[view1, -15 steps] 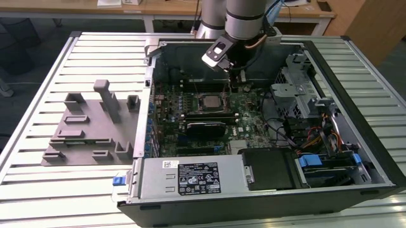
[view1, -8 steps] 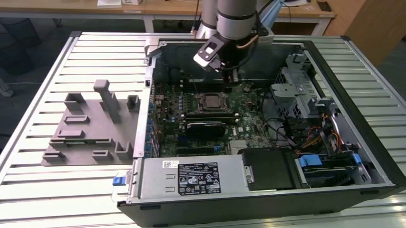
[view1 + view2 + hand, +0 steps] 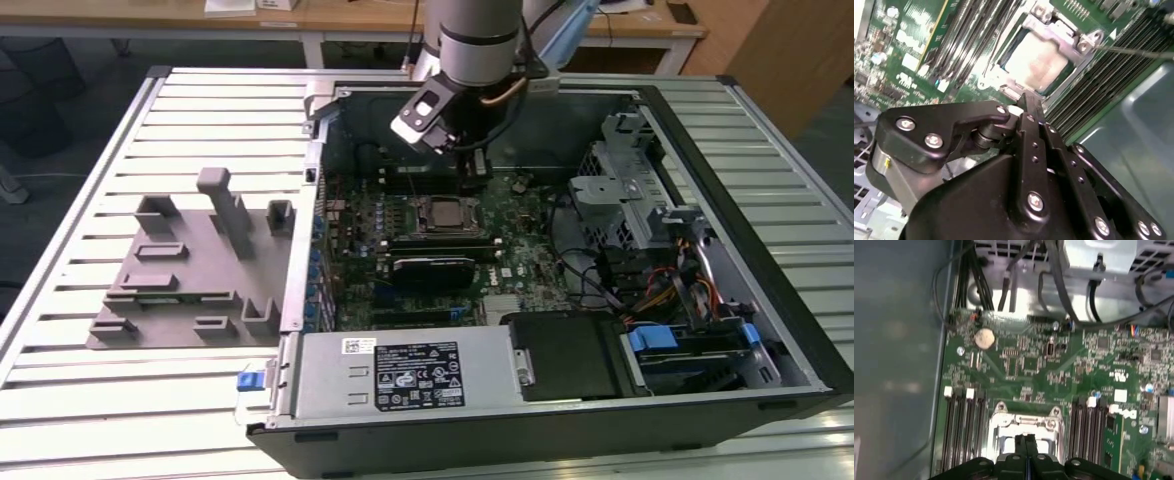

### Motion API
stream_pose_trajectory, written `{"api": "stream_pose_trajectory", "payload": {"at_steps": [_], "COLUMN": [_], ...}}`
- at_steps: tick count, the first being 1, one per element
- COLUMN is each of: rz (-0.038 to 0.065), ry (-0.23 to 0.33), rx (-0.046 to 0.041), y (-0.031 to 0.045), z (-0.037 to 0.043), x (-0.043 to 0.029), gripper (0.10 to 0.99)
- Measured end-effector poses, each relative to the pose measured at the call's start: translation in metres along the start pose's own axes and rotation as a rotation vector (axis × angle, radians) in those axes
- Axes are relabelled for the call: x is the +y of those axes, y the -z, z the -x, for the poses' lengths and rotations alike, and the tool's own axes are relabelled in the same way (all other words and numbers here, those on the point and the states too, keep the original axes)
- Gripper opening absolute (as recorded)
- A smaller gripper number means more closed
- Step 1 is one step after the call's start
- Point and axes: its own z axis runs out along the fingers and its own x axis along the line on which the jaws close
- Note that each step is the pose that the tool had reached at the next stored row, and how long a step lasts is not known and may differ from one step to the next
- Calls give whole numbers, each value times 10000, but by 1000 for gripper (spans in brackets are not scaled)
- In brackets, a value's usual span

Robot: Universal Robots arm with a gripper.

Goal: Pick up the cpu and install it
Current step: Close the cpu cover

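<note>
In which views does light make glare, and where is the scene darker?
Second wrist view: glare whitens the top of the cpu. First wrist view: pale reflections on the case wall. Exterior view: the motherboard lies dimmer than the slatted table.

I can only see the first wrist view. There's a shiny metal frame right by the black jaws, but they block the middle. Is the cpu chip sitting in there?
Observer: Yes. In the second wrist view the cpu lies flat in the socket, silver top up, with the metal frame around its edges.
Operator: Cool! Is there anything outside the computer? I just see green board and wires.
Observer: In the exterior view a grey fixture block sits on the slatted table, beside the open computer case, on the exterior view's left.
</note>
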Motion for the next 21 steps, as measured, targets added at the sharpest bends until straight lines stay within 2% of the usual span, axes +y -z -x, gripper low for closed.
{"api": "stream_pose_trajectory", "payload": {"at_steps": [8,12,21], "rz": [-71,-78,-80], "ry": [1,-11,-50], "rx": [-32,-47,-63], "y": [-110,-137,-160], "z": [-13,-18,-16], "x": [-143,-217,-243], "gripper": [106,106,106]}}
